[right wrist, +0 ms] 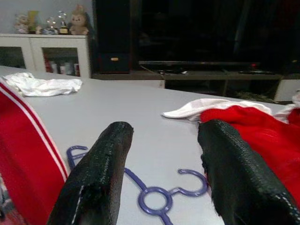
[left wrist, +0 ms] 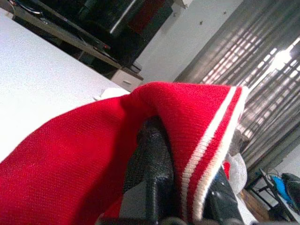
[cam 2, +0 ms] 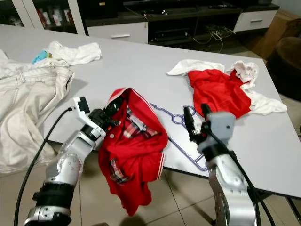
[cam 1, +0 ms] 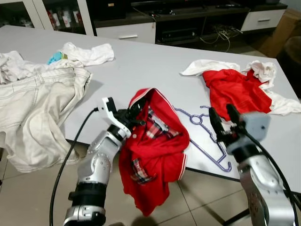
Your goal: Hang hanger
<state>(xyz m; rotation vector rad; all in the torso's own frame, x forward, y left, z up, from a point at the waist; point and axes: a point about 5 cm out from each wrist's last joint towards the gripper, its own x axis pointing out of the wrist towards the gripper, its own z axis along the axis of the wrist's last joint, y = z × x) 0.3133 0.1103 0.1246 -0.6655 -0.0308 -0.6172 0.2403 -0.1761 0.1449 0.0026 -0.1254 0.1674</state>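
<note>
The right gripper [right wrist: 161,164] hangs over the table [right wrist: 117,105], fingers [right wrist: 101,173] spread apart. A purple hanger [right wrist: 154,199] lies flat between them. Red cloth [right wrist: 262,133] lies beside one finger, a striped red garment [right wrist: 28,159] beside the other.

Even indoor light, soft shadows on the table [cam 1: 155,61], window glare, close red cloth [left wrist: 93,154] blurred
</note>
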